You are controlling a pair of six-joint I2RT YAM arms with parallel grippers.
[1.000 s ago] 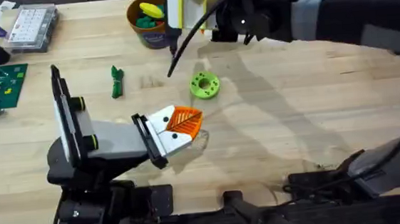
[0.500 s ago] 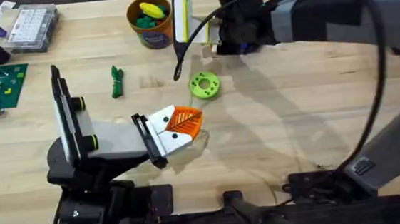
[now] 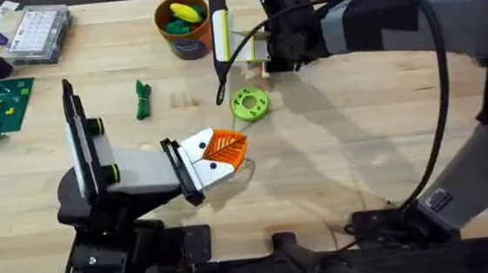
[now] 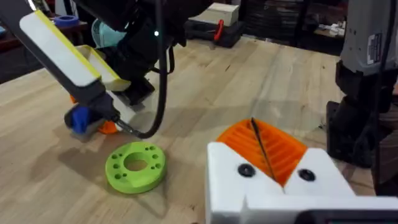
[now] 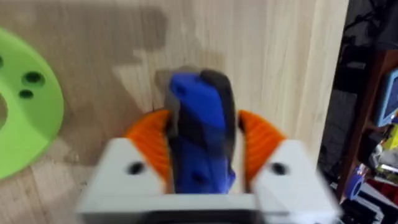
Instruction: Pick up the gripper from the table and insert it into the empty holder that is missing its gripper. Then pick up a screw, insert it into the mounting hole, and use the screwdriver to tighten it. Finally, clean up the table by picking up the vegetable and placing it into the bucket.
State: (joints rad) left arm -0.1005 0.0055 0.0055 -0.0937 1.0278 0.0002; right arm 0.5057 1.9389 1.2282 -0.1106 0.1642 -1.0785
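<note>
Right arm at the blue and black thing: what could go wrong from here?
The right claw is open around a blue and black thing, and the arm's own long, tilted bar hangs close to the small orange bucket and the lime-green ring; a swing could knock either. The black cable trailing from the arm might snag.

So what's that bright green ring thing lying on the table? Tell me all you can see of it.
The lime-green ring is a flat, thick disc that looks like matte plastic, with a round hole through its middle and several small holes around its face. It lies flat on the wooden table, behind the orange-tipped gripper piece and just below the tip of the right arm's own black bar. Nothing appears to touch it.
</note>
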